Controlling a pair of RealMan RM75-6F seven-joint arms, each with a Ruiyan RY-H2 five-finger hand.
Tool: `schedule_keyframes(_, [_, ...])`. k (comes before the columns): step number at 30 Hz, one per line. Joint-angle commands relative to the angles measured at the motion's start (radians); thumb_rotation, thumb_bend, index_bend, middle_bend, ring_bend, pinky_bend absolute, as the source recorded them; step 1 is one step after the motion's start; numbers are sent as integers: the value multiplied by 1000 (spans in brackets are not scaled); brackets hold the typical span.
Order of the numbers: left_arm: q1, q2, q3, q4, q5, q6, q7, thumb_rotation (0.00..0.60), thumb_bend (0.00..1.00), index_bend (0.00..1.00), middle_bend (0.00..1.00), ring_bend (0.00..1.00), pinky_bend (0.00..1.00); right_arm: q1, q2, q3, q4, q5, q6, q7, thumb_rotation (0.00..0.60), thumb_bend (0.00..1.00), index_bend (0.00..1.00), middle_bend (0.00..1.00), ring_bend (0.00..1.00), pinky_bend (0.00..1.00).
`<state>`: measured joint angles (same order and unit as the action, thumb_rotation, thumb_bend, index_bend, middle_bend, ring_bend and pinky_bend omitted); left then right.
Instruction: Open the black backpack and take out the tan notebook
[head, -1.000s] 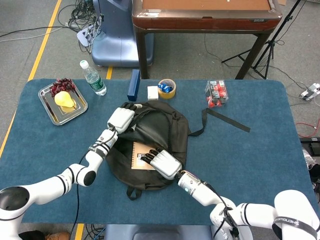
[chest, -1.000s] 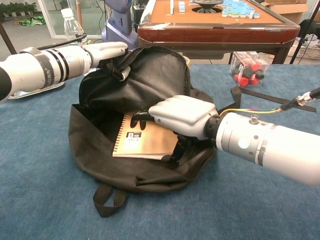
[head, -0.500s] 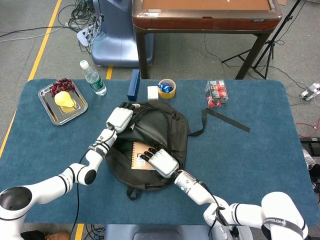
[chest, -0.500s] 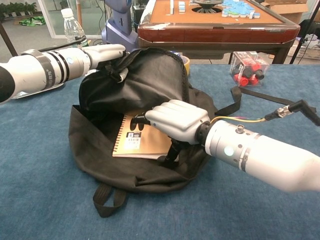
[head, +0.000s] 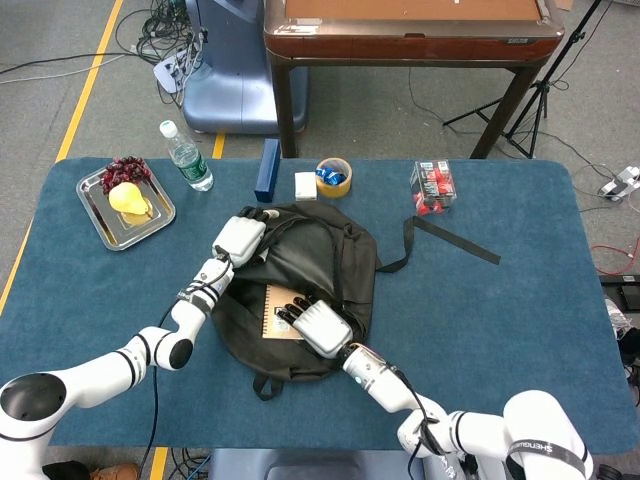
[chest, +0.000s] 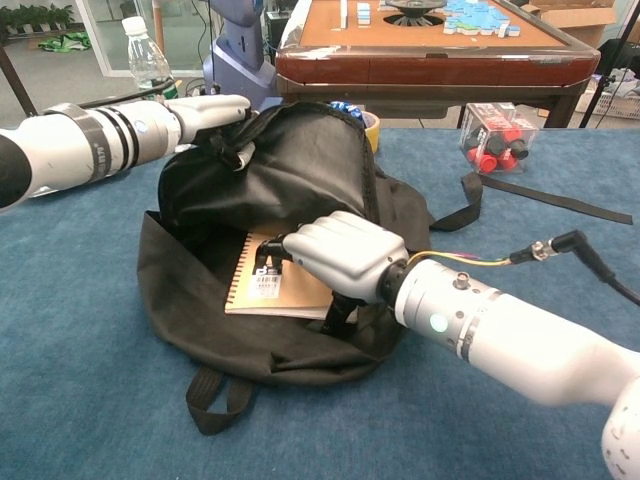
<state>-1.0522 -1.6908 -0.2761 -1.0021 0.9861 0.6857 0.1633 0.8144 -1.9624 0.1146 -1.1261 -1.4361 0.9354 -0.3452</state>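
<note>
Chest view shows the left hand (chest: 215, 108) gripping the raised flap of the black backpack (chest: 270, 160) on the tabletop (chest: 80, 400), while the right hand (chest: 335, 255) clamps the tan notebook (chest: 270, 290) inside.

Bright even indoor light, soft shadows, sharp pics.

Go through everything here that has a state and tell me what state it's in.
backpack: open, flap lifted
left hand: holds the flap up
notebook: closed, lying inside the backpack
right hand: resting on the notebook, grip unclear
water bottle: upright, capped
tape roll: lying flat
</note>
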Motion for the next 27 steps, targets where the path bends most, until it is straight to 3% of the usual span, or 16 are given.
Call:
schedule_keyframes(1, [1,1,-1,-5,-5,-1,2,600,672,584,154,104,59,2,-21,-2,31,-10,11,7,600,183,245,250,192,277])
schedule_keyframes(21, [9,19,1,-35,-28,4,24,600,672,581,154,104,60,22,-116,9,202,-54,57,68,600,186,306,287,193,277])
schedule_keyframes(27, [10,22,2,-38,-32,1,23,600,672,581,154,104,60,27,-133,5,238,-76,78,84,600,334,334,310,196,277])
